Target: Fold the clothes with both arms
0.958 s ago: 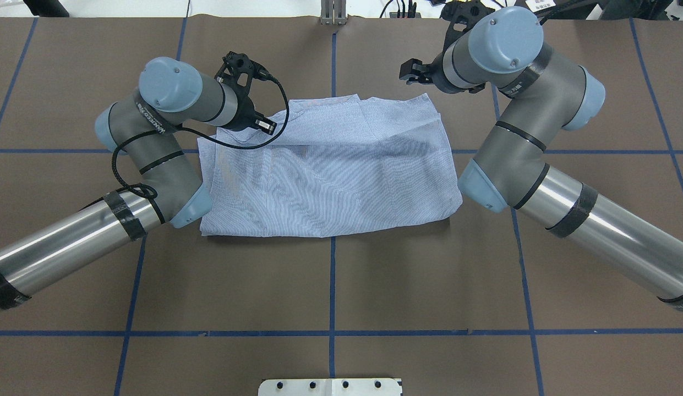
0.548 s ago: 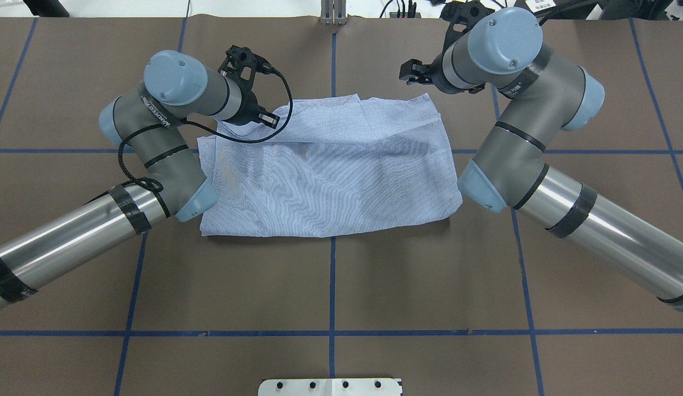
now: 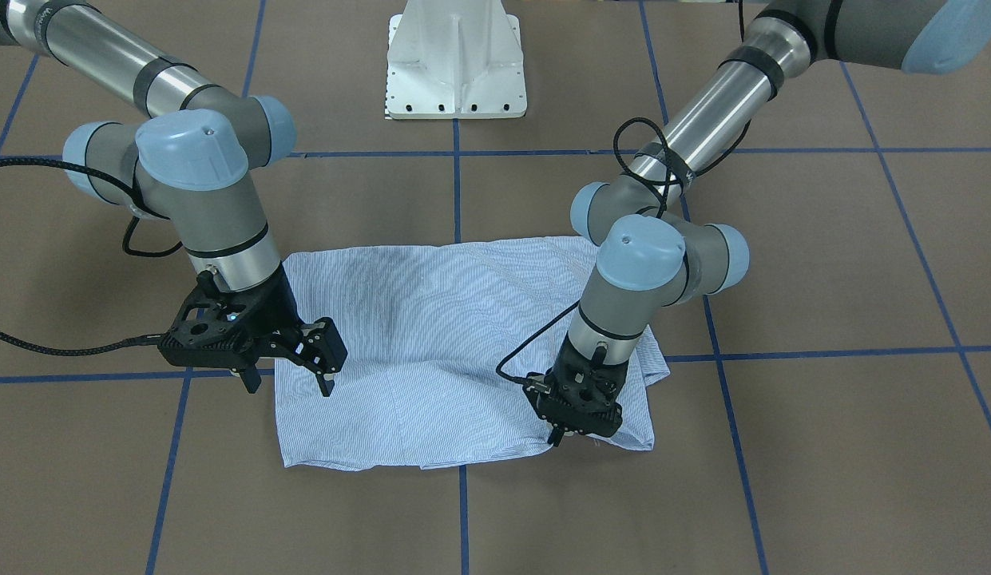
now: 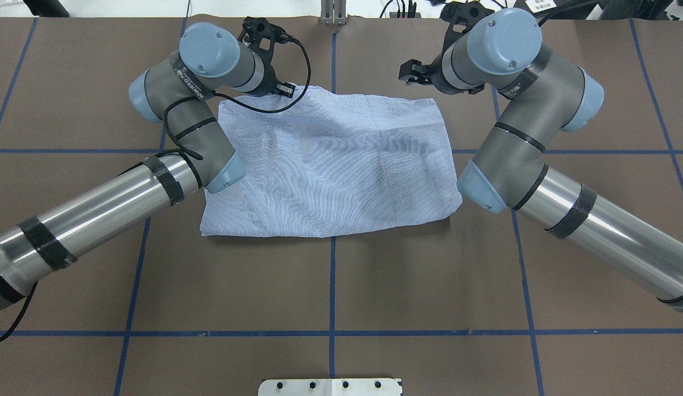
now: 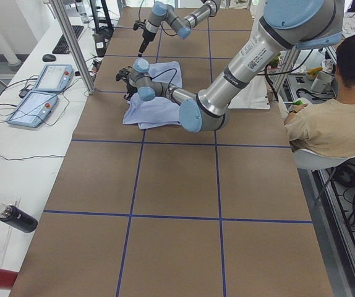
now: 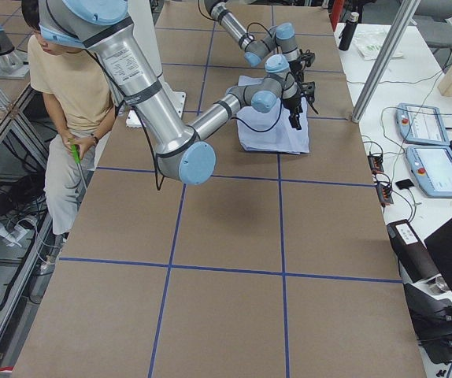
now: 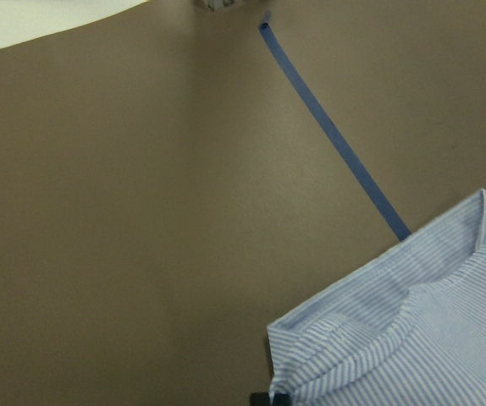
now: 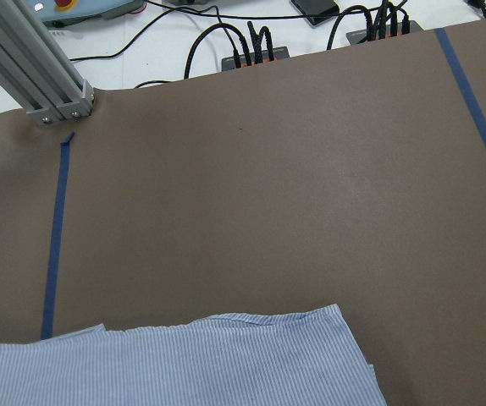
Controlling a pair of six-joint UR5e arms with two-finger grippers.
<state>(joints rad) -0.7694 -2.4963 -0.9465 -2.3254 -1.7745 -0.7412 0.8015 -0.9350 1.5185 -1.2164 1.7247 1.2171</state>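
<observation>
The shirt (image 4: 341,170) is lying as 1 rough rectangle, so more folds are probably waiting. The left gripper (image 3: 560,435) is apparently pinching its far edge left of the middle, and the right gripper (image 3: 291,377) is hovering open, holding nothing.

The shirt (image 4: 330,165), of light blue and white fine-striped cloth, lies folded into a rough rectangle in the middle of the brown counter (image 4: 374,286), mostly flat with soft wrinkles. The left arm (image 4: 99,214) (silver tube, grey joints, light blue caps) reaches over the shirt's left side. The left gripper (image 3: 560,435) has its jaws closed on a small fold at the far edge, in from the left corner. The right arm (image 4: 583,231) bends beside the right edge, and the right gripper (image 3: 289,382) hangs near the far right corner, jaws apart.
</observation>
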